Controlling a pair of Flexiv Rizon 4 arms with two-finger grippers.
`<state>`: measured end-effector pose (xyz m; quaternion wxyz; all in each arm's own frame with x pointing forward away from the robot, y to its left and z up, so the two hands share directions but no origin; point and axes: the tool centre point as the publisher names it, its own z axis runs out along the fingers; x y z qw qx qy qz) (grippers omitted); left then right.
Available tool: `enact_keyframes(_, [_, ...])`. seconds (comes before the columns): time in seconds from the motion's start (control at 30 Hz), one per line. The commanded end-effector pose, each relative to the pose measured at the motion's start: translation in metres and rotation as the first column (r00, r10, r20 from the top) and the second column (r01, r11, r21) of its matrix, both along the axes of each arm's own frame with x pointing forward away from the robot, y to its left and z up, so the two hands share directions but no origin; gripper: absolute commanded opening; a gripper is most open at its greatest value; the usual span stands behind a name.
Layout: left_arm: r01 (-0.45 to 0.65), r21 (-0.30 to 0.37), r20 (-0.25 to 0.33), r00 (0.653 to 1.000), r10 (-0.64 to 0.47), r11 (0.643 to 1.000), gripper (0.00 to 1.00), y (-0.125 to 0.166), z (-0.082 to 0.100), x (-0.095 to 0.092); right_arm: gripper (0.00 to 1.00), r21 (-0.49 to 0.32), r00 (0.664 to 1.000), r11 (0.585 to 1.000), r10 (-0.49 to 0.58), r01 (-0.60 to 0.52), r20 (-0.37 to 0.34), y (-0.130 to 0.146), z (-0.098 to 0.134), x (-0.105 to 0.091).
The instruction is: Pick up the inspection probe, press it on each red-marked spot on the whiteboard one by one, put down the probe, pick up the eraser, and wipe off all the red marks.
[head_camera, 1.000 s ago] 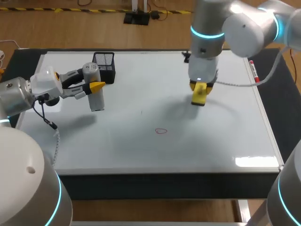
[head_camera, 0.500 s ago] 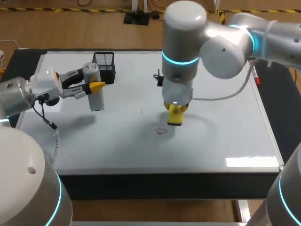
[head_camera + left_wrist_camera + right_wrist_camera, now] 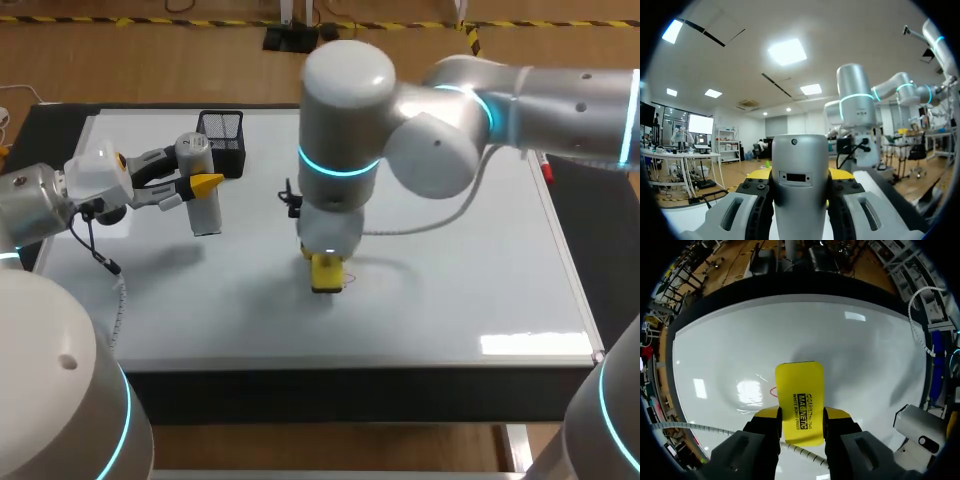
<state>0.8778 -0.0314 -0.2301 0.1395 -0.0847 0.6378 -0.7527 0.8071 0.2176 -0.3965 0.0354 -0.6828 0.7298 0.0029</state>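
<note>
Grip first: the right hand [image 3: 800, 416] is clenched on the yellow eraser [image 3: 799, 390], one finger on each long edge, near its back end. The eraser's long axis runs straight out along the fingers. Since this arm comes down from above, I'd say that axis stands close to upright, with the free end aimed at the whiteboard [image 3: 450, 270]. It hangs over the near middle of the board, and I can't tell from here whether the end touches. Just beside the eraser, partly tucked under it, a small red mark [image 3: 773, 391] peeks out, the only one I can make out.

Further out, at the far left, the left hand [image 3: 800, 176] is closed on the inspection probe [image 3: 205, 210]. It is a grey cylinder held roughly upright, just near of a black mesh pen holder [image 3: 222, 135]. So the probe has not been put down, though the eraser is already in play.

Wiping looks to be the step in hand. The next move, as I judge it, calls for settling the eraser's end firmly on the board. Then it must sweep sideways across the red loop, keeping contact the whole way. A light or tilted pass could smear the mark rather than clear it.
</note>
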Motion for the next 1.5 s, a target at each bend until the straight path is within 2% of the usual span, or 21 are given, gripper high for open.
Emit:
enact_keyframes(0.03, [-0.002, 0.000, 0.001, 1.000, 0.002, 1.000, 0.00, 0.000, 0.001, -0.001, 0.00, -0.029, 1.000, 0.999, 0.014, -0.014, 0.001, 0.016, -0.009, -0.003])
enact_keyframes(0.4, [-0.002, 0.000, 0.001, 1.000, 0.002, 1.000, 0.00, 0.000, 0.001, -0.001, 0.00, -0.033, 0.999, 0.999, 0.037, -0.037, -0.008, 0.020, -0.026, -0.004])
enact_keyframes(0.7, [-0.002, 0.000, 0.001, 1.000, 0.002, 1.000, 0.00, 0.000, 0.001, -0.001, 0.00, -0.035, 0.999, 0.998, 0.046, -0.047, -0.024, 0.012, -0.032, -0.003])
enact_keyframes(1.5, [-0.002, 0.000, 0.001, 1.000, 0.002, 1.000, 0.00, 0.000, 0.001, -0.001, 0.00, -0.077, 0.999, 0.996, -0.036, 0.034, -0.017, -0.056, -0.031, 0.004])
